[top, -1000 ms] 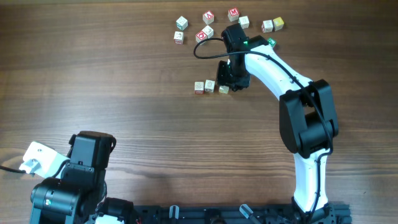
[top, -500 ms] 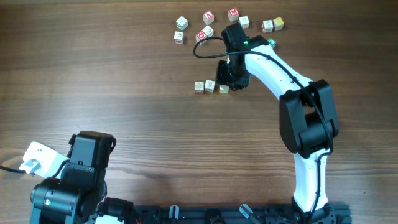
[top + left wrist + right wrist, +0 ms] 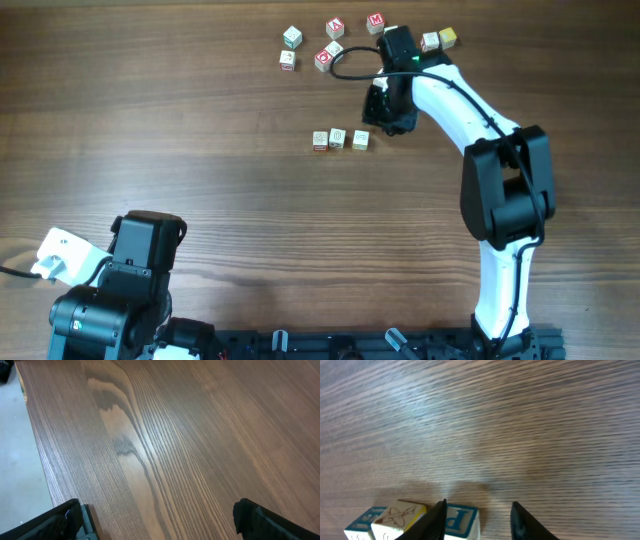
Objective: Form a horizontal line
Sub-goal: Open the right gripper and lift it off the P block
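The horizontal line is a row of three small pale letter cubes side by side at mid-table. My right gripper hovers just up and right of the row's right end, open and empty. In the right wrist view its fingers stand apart over bare wood, with the row's cubes at the bottom left, one showing a blue letter. My left gripper is open and empty over bare wood at the table's near left; the overhead view shows only the left arm's body.
Several loose cubes with red, green or pale faces lie scattered at the far edge, with two more at the far right. The table's left edge is close to my left gripper.
My right gripper has let go of the row's right-hand cube and drawn back up and to the right. The third cube now sits uncovered in line. The left arm has not moved.
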Controlling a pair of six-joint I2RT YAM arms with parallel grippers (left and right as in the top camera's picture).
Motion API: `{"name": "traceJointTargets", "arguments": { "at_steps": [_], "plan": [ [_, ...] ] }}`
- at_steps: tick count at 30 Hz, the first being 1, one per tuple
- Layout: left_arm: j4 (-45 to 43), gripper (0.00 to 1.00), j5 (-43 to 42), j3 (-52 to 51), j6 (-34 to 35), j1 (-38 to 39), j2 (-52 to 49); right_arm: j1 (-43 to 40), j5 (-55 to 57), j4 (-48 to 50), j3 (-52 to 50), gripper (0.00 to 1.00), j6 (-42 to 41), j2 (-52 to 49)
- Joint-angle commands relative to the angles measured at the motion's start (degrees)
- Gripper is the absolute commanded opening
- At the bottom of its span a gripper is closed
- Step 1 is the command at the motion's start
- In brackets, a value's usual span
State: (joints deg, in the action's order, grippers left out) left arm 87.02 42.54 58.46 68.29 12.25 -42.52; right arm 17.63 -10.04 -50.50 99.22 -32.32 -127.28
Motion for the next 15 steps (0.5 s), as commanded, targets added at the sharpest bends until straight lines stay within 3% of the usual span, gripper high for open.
{"name": "traceJointTargets", "arguments": {
  "at_steps": [1, 5, 15],
  "plan": [
    [0.0, 1.0, 0.3, -0.1, 1.2, -0.5, 0.2, -0.6, 1.2, -1.2, 1.3, 0.31, -3.3, -0.3],
    [0.0, 1.0, 0.3, -0.1, 1.2, -0.5, 0.2, -0.5, 3.0, -4.3, 1.3, 0.2, -5.3, -0.3],
    [0.0, 1.0, 0.3, -0.1, 1.2, -0.5, 0.2, 1.2, 4.1, -4.3, -1.8, 0.19, -5.2, -0.3]
  ]
}}
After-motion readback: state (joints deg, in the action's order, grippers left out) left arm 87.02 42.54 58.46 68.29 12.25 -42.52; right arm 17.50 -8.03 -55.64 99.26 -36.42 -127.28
